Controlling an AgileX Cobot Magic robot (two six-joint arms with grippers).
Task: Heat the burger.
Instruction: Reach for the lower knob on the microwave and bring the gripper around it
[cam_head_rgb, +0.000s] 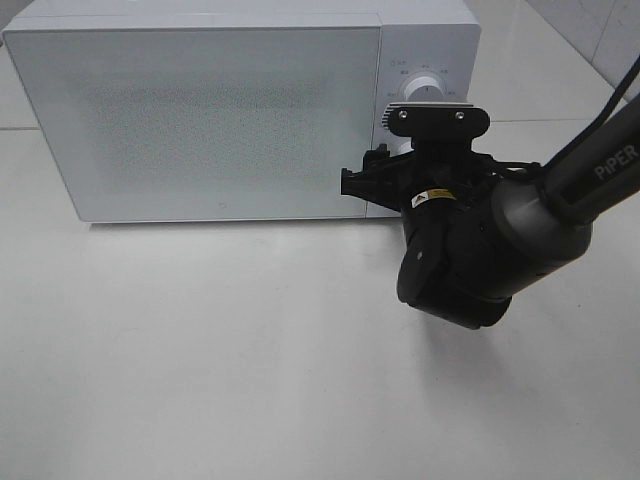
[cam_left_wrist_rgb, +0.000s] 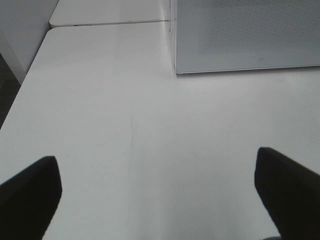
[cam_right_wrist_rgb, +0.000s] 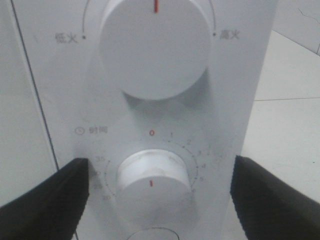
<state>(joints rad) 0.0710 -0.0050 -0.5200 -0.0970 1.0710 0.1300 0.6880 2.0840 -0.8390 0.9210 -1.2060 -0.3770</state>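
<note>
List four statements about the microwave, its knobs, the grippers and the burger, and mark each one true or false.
1. The white box-shaped microwave oven has its door shut. True.
2. The right gripper is clamped on the upper knob. False: its jaws stand open on either side of the lower white round timer knob.
3. The left gripper is open above the smooth white table. True.
4. The burger sits on the table before the oven. False: no burger shows in any view.
</note>
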